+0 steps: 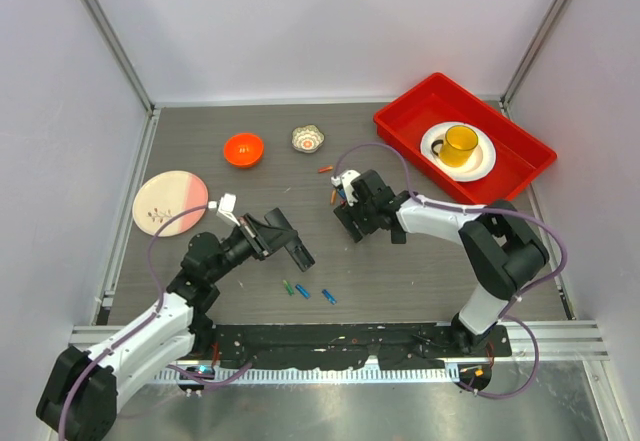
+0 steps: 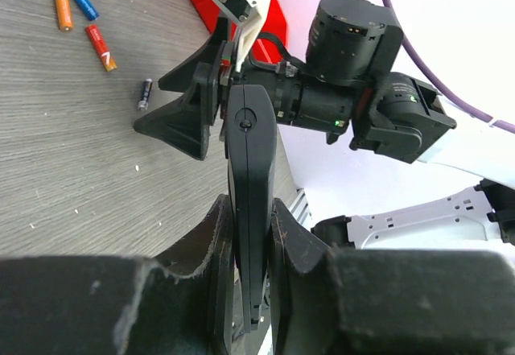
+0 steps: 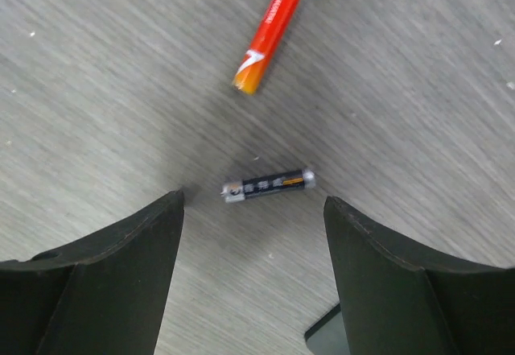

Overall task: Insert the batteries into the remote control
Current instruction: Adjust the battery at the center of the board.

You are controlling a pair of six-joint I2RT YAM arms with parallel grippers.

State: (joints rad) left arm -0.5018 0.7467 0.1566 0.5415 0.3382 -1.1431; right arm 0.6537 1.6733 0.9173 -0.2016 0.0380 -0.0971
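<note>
Right wrist view: our released right pincer (image 3: pixel 253 210) hovers with the black battery (image 3: pixel 268 185) centred just ahead of its tips on the bench (image 3: pixel 96 65), long axis running finger to finger; we'd rotate first. Left pincer (image 2: pixel 252 250) clenches the remote control (image 2: pixel 249 146).

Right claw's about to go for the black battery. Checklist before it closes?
1. Left claw shut on remote: ok.
2. Right claw open: ok.
3. Black battery lined up with the gap: ok.
4. Battery crosswise to the fingers: not ok, it lies finger to finger.
5. Red battery clear of the claw: ok.
6. Remote's battery bay open: cannot tell, seen edge-on.
</note>
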